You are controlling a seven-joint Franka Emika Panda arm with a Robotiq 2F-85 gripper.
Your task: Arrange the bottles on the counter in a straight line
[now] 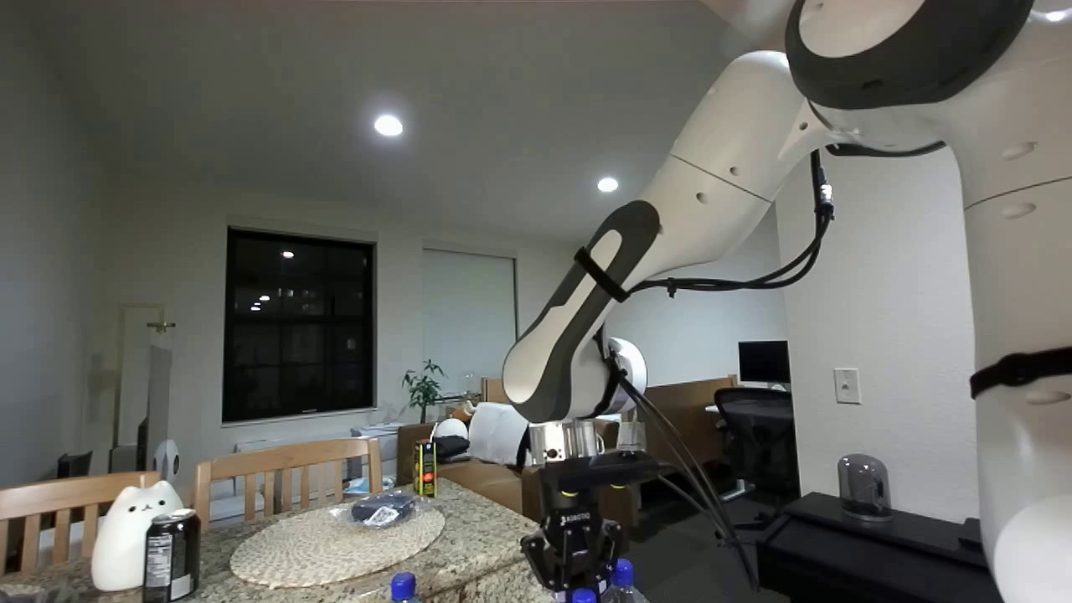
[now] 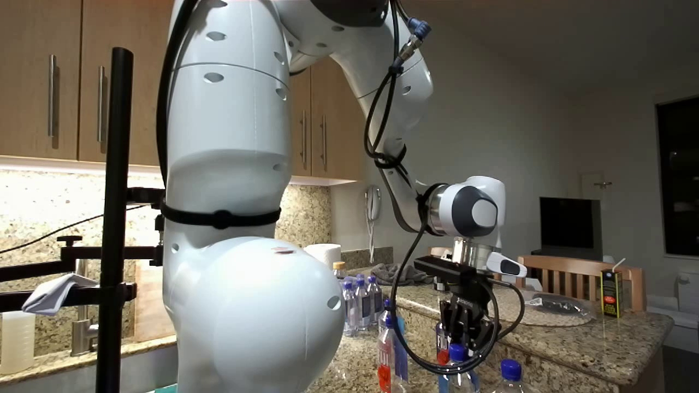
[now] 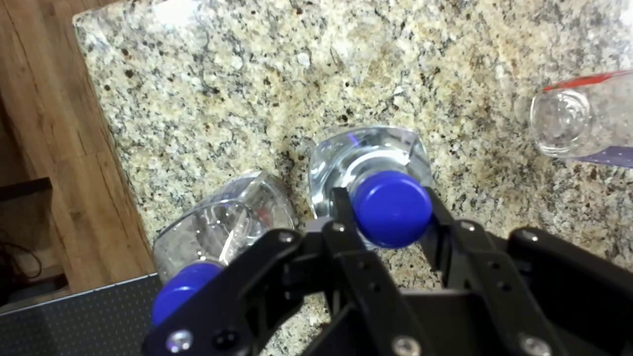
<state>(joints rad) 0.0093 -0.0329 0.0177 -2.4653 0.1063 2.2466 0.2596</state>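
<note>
Gripper (image 3: pixel 390 210) is pointing down over the speckled counter (image 3: pixel 222 84), jaws standing narrow, one on each side of a blue cap (image 3: pixel 393 210) and seemingly touching it; by the look of it, it is holding the centre bottle (image 3: pixel 368 153) there. That bottle's clear body is showing between and just past the fingertips in the wrist view; whether its base is resting on the stone, cannot tell. A left-hand bottle (image 3: pixel 222 222) is standing just beside the gripper in that view, near the counter's edge, its cap partly hiding behind the linkage. A red-marked bottle (image 3: pixel 598 116) is running out of frame at right, apart from the gripper. In an exterior view, a trio of bottles (image 2: pixel 362 305) is standing close together, well apart from the gripper. In an exterior view, a woven mat (image 1: pixel 318 553) is lying on the raised counter level (image 1: pixel 481 511).
</note>
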